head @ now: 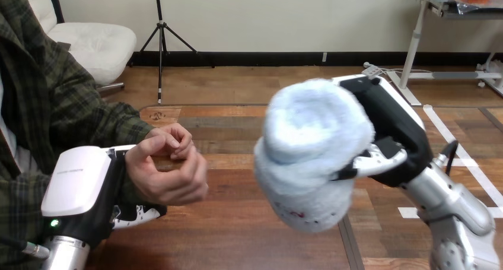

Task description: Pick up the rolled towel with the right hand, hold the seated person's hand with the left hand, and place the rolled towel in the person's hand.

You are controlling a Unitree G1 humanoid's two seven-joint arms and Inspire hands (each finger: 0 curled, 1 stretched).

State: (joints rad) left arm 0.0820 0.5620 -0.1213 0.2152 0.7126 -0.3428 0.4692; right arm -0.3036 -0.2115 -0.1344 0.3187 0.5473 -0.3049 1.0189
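My right hand (392, 133) is raised over the table's middle right, shut on the rolled towel (309, 151). The towel is a fat, pale blue, fluffy roll with its coiled end facing me. The person's hand (169, 169) hangs over the table at the left, fingers curled loosely inward and holding nothing. My left hand (98, 190) grips the person's wrist from the left side, its white back shell toward me and its fingers (139, 213) curled beneath the wrist. A gap of about one hand's width separates the towel from the person's hand.
The wooden table (237, 234) stretches under both hands. The person's sleeved forearm (89, 124) comes in from the left edge. White tape strips (457, 154) mark the surface at the right.
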